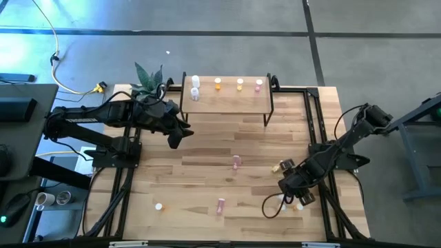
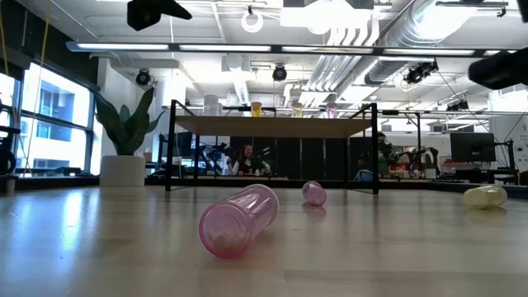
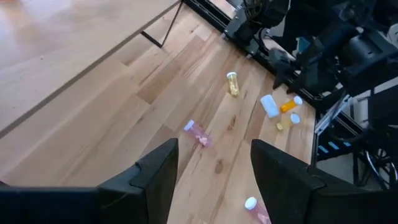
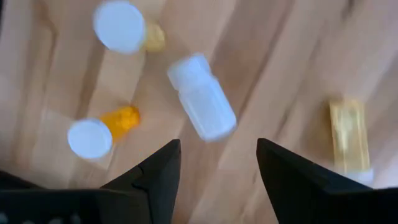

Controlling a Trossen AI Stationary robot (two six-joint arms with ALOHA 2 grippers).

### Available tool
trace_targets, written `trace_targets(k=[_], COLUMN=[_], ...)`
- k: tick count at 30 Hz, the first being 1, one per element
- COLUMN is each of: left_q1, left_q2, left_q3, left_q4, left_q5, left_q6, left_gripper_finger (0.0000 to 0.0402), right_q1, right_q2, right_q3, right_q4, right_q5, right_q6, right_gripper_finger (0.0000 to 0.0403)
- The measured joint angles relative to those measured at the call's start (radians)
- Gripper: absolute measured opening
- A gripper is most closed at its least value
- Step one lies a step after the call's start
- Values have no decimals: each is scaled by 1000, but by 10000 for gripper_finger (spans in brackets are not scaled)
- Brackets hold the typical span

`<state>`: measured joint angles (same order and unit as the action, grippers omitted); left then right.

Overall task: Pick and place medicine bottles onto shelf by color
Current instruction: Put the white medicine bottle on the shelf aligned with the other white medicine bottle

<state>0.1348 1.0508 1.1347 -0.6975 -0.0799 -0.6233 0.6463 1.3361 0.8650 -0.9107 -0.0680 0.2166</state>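
Hovering low over the bench's [image 1: 207, 145] near right corner, the right tool [image 4: 217, 163] has its fingers parted and empty above a lying white bottle [image 4: 202, 96], with an orange bottle [image 4: 102, 130] and two yellow ones [image 4: 349, 134] lying close by. The left tool [image 3: 214, 171], also spread and holding nothing, hangs over the far left of the bench just left of the shelf [image 1: 227, 100]. Five bottles stand on the shelf, white [image 1: 196, 83] at its left; pink bottles [image 1: 236, 162] lie mid-bench.
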Motion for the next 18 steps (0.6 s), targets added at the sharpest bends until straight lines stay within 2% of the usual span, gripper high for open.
trace_targets(k=[6,18], left_q1=[-6,-6], left_q2=[0,0], left_q3=[0,0], left_q4=[2,3], left_q5=[-10,-15], left_q6=[-2,-5], left_gripper_finger=[193,193], right_q1=[5,7], right_q2=[0,0], right_q3=[-45,-167], right_q4=[121,245], right_q5=[3,-28], right_q6=[-85,-113], right_gripper_finger=[202,202])
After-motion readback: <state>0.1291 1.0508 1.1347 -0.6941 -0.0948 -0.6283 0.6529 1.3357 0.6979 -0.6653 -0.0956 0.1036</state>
